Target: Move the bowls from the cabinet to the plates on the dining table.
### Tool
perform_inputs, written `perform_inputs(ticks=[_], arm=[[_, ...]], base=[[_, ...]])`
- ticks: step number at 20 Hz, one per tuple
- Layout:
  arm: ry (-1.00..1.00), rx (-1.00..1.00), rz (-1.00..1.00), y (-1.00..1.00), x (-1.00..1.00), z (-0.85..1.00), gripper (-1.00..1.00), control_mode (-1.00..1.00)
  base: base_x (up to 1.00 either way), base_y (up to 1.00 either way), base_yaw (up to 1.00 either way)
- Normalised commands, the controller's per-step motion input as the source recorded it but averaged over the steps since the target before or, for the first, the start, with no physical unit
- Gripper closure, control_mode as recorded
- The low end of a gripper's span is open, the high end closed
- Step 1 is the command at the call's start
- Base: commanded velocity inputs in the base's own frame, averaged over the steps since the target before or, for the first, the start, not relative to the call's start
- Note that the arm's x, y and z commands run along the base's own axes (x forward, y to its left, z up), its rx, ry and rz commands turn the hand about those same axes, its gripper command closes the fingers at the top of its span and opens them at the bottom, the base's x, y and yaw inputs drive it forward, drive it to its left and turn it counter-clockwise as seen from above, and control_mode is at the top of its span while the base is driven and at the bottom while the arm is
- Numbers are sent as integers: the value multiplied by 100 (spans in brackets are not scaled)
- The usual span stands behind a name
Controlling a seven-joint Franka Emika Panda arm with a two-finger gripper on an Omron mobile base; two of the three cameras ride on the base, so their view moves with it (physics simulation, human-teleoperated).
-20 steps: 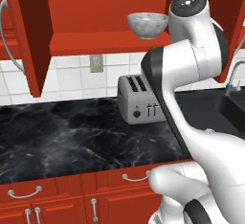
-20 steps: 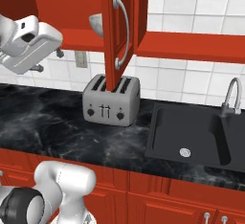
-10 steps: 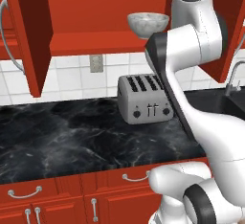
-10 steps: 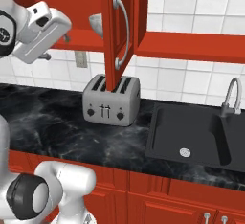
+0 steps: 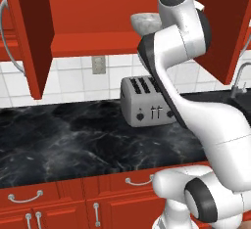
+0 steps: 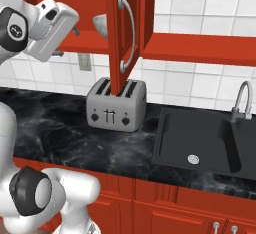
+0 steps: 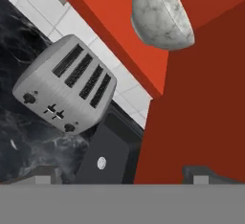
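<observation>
Red cabinet up top with its doors swung open; left door hangs at the far left of the left base view. Mottled white-grey bowl sits on the cabinet's shelf, above the silver toaster on the black marble worktop. In the hand view the bowl shows at the top, rolled sideways, toaster below-left. Arm is raised high, elbow bent, wrist folded level with the shelf, just right of the bowl in the left base view. In the right base view the hand points toward the bowl, short of it, no contact. End effector: fingers spread wide apart, nothing between them; tips are barely visible at the bottom of the hand view, so the exact gap to the bowl is hard to judge. Black sink and tap at right.
</observation>
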Motion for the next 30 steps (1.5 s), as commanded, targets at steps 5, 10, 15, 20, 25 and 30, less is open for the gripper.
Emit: perform_inputs(ticks=[5,10,15,20,25,30], arm=[[0,-1,2,0,44,23,-100,-100],[0,-1,3,0,43,13,-100,-100],[0,-4,4,0,34,-1,-100,-100],[0,-7,5,-6,44,-6,-100,-100],[0,-8,6,-8,40,-23,-100,-100],[0,-4,4,-4,38,-5,-100,-100]], base=[[0,0,0],[0,0,0],[0,0,0],[0,0,0],[0,0,0],[0,0,0]])
